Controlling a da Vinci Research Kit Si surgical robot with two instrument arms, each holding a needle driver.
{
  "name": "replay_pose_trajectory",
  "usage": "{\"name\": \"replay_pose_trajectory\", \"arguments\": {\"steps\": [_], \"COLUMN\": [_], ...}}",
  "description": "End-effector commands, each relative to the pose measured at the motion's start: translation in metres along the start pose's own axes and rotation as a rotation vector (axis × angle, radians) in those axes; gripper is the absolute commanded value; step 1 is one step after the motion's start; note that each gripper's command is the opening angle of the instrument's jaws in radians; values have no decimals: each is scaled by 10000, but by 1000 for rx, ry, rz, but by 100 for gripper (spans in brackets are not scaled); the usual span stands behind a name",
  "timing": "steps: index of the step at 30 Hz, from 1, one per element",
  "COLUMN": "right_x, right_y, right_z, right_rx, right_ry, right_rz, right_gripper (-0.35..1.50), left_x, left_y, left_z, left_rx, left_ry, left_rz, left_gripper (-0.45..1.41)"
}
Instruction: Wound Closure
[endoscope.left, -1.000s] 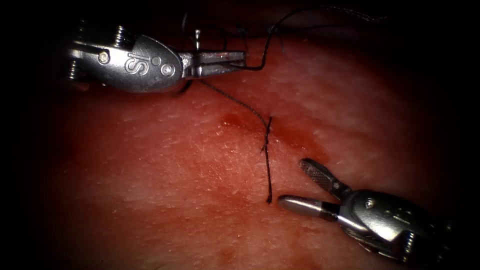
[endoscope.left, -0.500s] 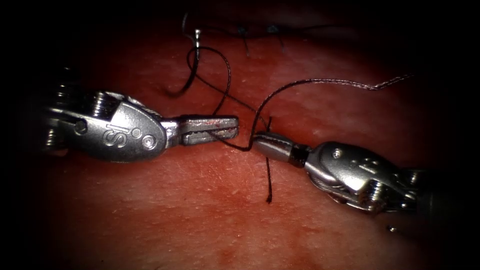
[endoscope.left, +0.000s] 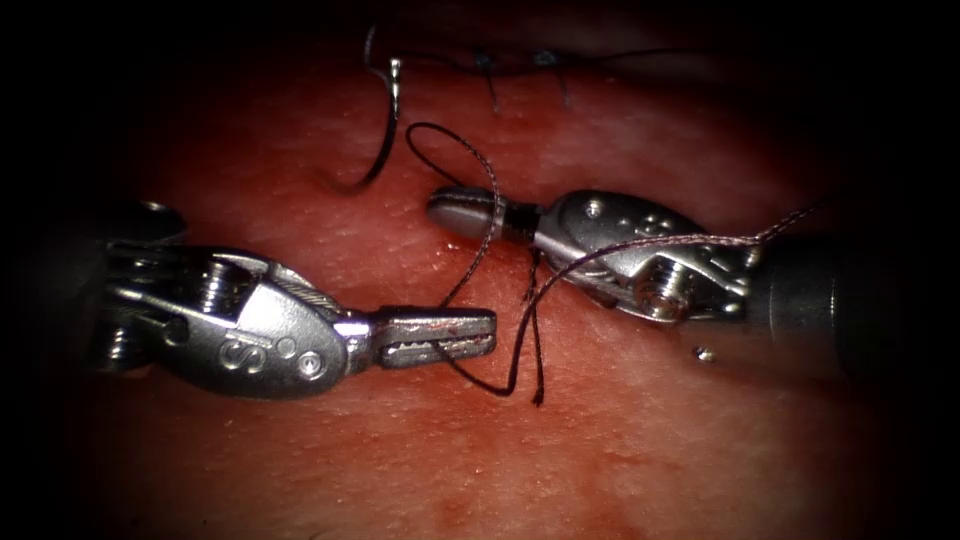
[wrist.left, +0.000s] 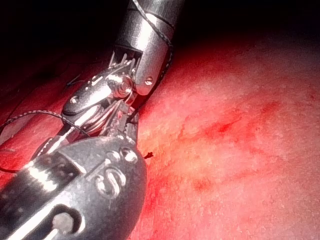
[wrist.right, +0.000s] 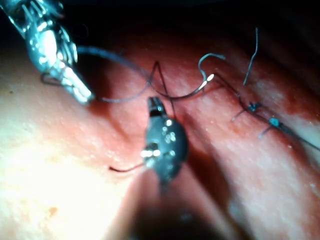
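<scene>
We are viewing the tissue (endoscope.left: 300, 450) from the endoscope, with both tools working thread (endoscope.left: 470, 175) over the cut (endoscope.left: 537, 300). The left arm's tool (endoscope.left: 440, 336) is lying across the left of the cut with its jaws pressed together on the thread, which is leaving their tip, dipping in a low curve toward the short free tail (endoscope.left: 537, 375) and rising again across the right arm's tool (endoscope.left: 465, 213). That tool is reaching in from the right, its jaws closed to a smooth blunt tip; a loop of thread is draping around them, and we cannot tell whether anything is pinched between them. Compared with half a second ago, the right tool is now sitting higher and farther left, past the stitch line, while the left tool is sitting lower; a second ago the right jaws were spread wide near the tail. We judge that the thread is being wound around the right tool so that a knot can be formed. The needle (endoscope.left: 385, 130) is lying free on the tissue at upper left, held by neither tool and not entering the tissue, parked clear of the working area. Earlier knots (endoscope.left: 485, 62) are sitting along the closed part of the cut.
</scene>
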Motion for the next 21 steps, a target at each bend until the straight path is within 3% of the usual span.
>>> {"name": "replay_pose_trajectory", "arguments": {"steps": [1,9,17,21], "right_x": [3,26,35,48], "right_y": [8,17,7,3], "right_z": [8,17,33,34], "right_rx": [32,204,294,329], "right_ry": [9,78,98,173], "right_rz": [-14,45,63,89], "right_gripper": [-35,-35,-35,-35], "left_x": [-2,-13,-43,-63], "left_y": [2,-2,-15,-16], "left_z": [7,8,4,-1], "left_rx": [-4,-53,-89,-85], "left_ry": [8,76,118,102], "left_rz": [-17,-152,-229,-243], "left_gripper": [-45,-45,-45,-45]}}
